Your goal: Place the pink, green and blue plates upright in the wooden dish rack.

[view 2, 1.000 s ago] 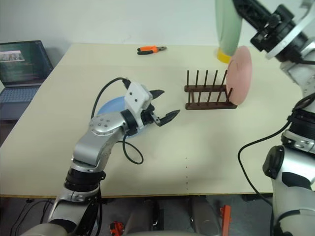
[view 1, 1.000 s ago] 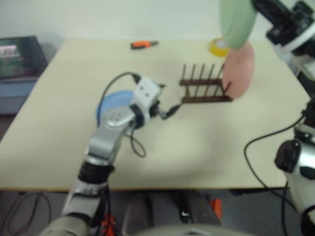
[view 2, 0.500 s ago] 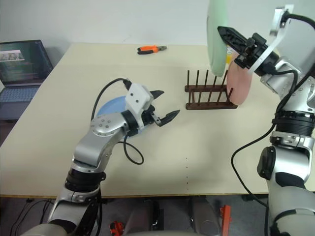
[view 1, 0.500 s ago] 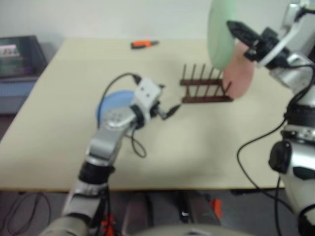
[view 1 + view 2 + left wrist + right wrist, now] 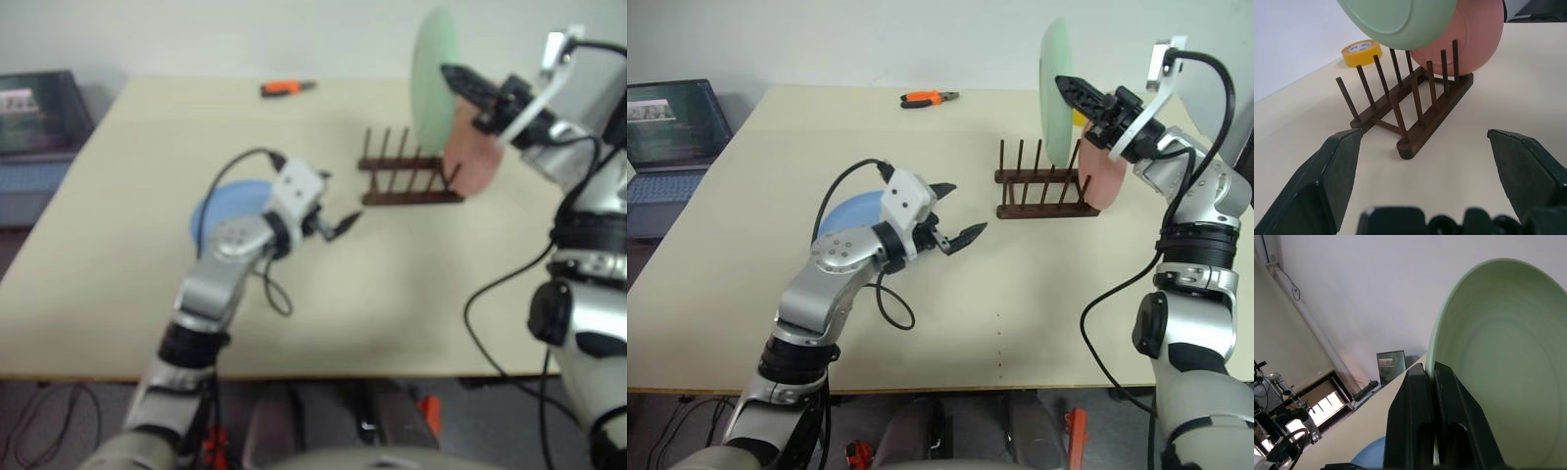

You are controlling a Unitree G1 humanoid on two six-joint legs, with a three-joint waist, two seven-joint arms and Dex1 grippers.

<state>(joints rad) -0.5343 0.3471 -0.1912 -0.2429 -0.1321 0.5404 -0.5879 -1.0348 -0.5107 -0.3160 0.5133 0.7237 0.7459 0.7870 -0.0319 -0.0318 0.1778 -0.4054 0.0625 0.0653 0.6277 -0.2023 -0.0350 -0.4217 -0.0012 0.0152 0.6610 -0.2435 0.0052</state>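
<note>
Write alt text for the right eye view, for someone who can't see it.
The right pincer holds a round mint green plate upright above a small dark wooden dish rack, where a pale pink plate already stands at its right end. The left pincer is open above the beige table, in front of a light blue plate lying flat.

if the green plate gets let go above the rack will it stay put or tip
Likely to tip or roll: the green plate hangs on edge above the wooden dish rack, pinched at its rim by the right gripper. It looks stiff. Between pegs it should stand like the pink plate.
</note>
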